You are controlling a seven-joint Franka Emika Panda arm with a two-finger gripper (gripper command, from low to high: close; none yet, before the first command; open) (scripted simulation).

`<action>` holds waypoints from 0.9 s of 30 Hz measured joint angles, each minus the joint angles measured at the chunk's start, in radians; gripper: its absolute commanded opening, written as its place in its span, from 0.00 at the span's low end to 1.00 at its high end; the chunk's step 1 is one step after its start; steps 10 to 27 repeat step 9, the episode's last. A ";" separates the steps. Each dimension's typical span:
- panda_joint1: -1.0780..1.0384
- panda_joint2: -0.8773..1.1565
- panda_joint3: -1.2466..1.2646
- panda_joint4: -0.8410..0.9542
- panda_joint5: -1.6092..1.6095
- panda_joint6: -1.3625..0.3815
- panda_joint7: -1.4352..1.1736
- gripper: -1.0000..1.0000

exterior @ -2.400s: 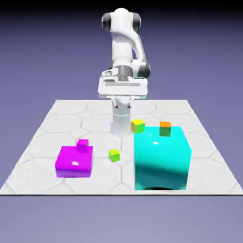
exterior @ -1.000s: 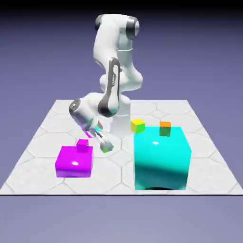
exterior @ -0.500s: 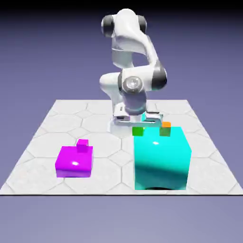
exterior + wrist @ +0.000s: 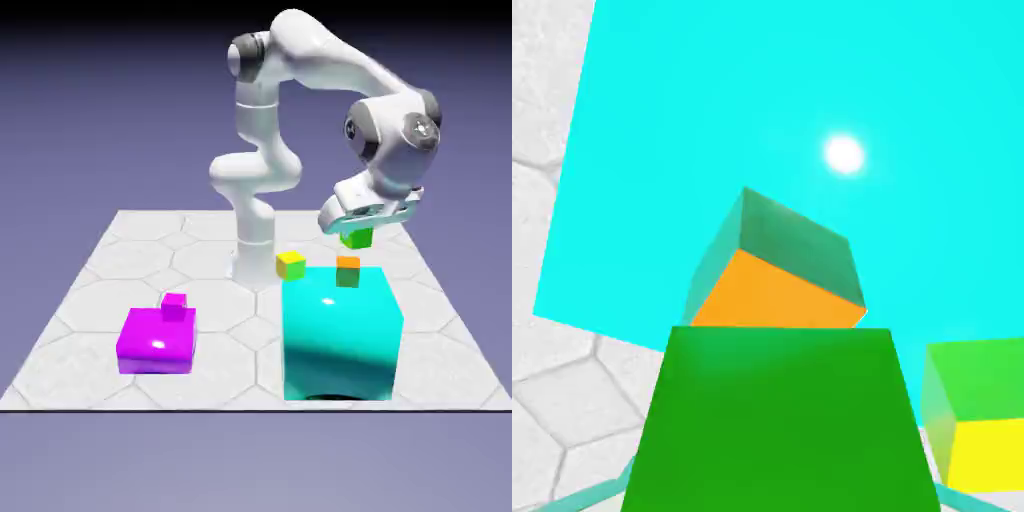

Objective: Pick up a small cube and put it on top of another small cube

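Observation:
My gripper (image 4: pixel 356 232) is shut on the small lime-green cube (image 4: pixel 356 238), which hangs in the air just above and slightly right of the orange-topped small cube (image 4: pixel 347 270). That orange-topped cube rests near the far edge of the big cyan block (image 4: pixel 340 330). In the hand view the held green cube (image 4: pixel 777 420) fills the bottom and hides most of my fingertips. Just beyond it there lies the orange-topped cube (image 4: pixel 780 270) on the cyan surface (image 4: pixel 762 100).
A yellow-topped small cube (image 4: pixel 290 264) sits at the cyan block's far left corner and shows as the yellow-topped cube (image 4: pixel 977 425) in the hand view. On the exterior view's left, a small magenta cube (image 4: pixel 174 306) rests on a larger magenta block (image 4: pixel 155 343).
The arm has swung toward the exterior view's right and risen, carrying the green cube from near the cyan block's far left edge to above the orange-topped cube.

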 measured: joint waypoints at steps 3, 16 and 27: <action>0.000 -0.008 0.000 -0.057 0.000 0.048 -0.002 1.00; -0.001 0.018 0.001 0.124 -0.006 -0.106 0.005 1.00; -0.001 0.018 0.001 0.124 -0.006 -0.106 0.005 1.00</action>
